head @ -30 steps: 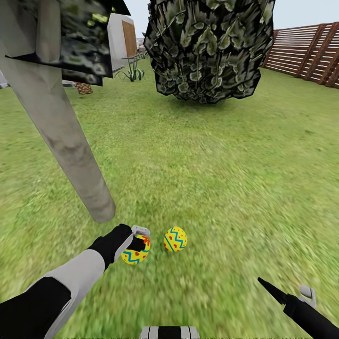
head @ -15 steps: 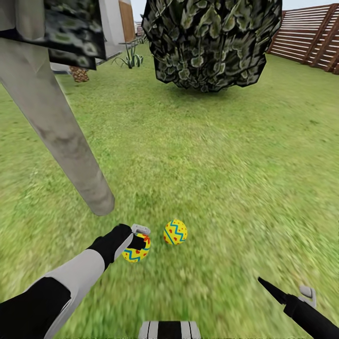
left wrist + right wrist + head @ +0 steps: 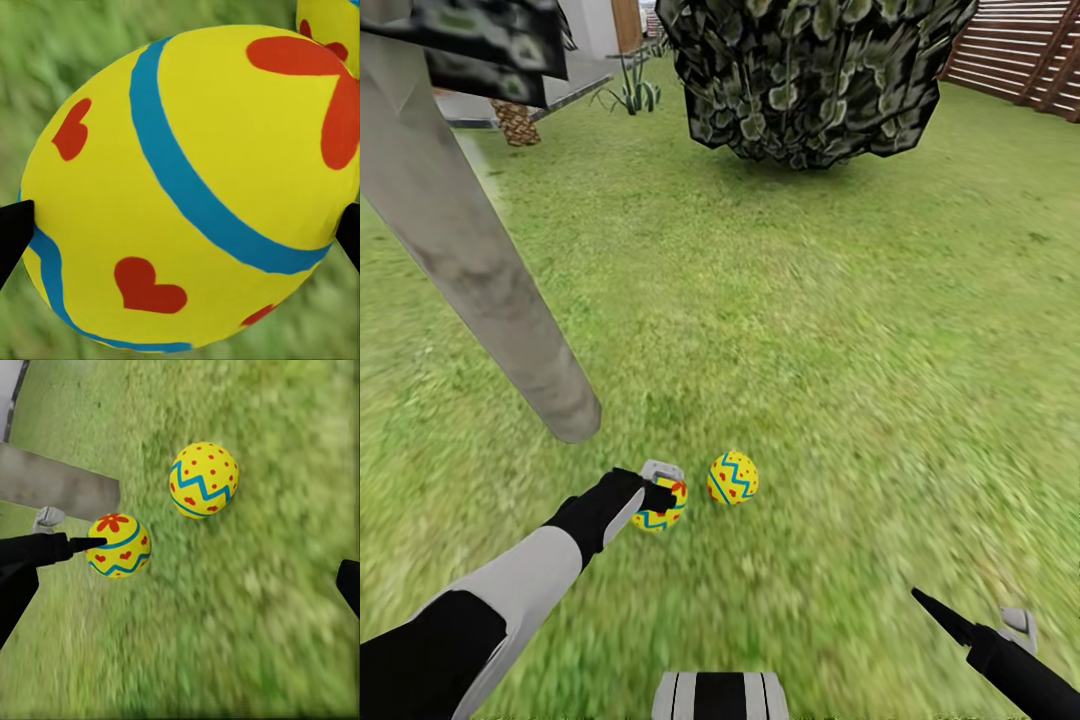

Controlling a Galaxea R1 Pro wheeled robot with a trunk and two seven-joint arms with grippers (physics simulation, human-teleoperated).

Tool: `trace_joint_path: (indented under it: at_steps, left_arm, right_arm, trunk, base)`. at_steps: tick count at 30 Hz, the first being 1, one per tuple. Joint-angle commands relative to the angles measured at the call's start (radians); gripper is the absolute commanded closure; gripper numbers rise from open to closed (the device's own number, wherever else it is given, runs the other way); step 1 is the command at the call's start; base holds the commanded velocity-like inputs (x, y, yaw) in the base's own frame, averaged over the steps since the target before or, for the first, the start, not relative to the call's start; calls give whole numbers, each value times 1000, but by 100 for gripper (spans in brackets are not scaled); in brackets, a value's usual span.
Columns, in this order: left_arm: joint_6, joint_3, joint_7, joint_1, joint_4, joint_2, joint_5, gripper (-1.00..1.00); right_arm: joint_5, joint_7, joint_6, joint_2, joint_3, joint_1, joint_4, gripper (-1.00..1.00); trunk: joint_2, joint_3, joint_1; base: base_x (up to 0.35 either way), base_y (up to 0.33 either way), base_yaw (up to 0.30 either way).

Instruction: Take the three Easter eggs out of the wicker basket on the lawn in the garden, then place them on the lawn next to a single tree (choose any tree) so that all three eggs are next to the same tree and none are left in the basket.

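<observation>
One egg lies on the lawn near the pale trunk of the tree. A second egg sits clamped in the left end effector, low over the grass just beside the first and not yet released. By these views, one of three is delivered. The left arm reaches forward and down. The right end effector hangs low, fingers spread and empty.

The head camera now tilts further down, so the tree trunk and bush sit higher in view. The left gripper lowers its egg closer to the grass, toward 12 o'clock.
</observation>
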Motion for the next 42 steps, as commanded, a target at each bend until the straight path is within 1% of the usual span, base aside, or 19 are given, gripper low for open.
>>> trace_joint_path:
  at_steps: [1,22,26,34,37,42]
  left_arm:
    - [2,-7,3,-1,-3,1,8,100]
    - [-74,-13,3,-1,-7,4,6,100]
    - [-85,-13,3,-1,-7,4,6,100]
    - [-100,-13,4,-1,-7,4,6,100]
    - [-100,-13,4,-1,-7,4,6,100]
    - [-115,-14,4,-1,-8,4,6,100]
  right_arm:
    - [-7,-1,7,0,-1,0,-1,-100]
    - [-5,-2,6,-5,-2,0,16,-100]
    - [-5,-2,6,-5,-2,0,16,-100]
    - [-5,-2,6,-5,-2,0,18,-100]
    - [-5,-2,6,-5,-2,0,18,-100]
    - [-6,-2,6,-5,-2,0,18,-100]
  trunk:
    - [-1,-5,0]
    - [-5,-86,10]
    - [-5,-86,10]
    - [-7,-117,13]
    - [-7,-117,13]
    - [-8,-136,16]
  base:
    - [0,0,0]
    - [0,0,0]
    - [0,0,0]
    - [0,0,0]
    - [0,0,0]
    - [0,0,0]
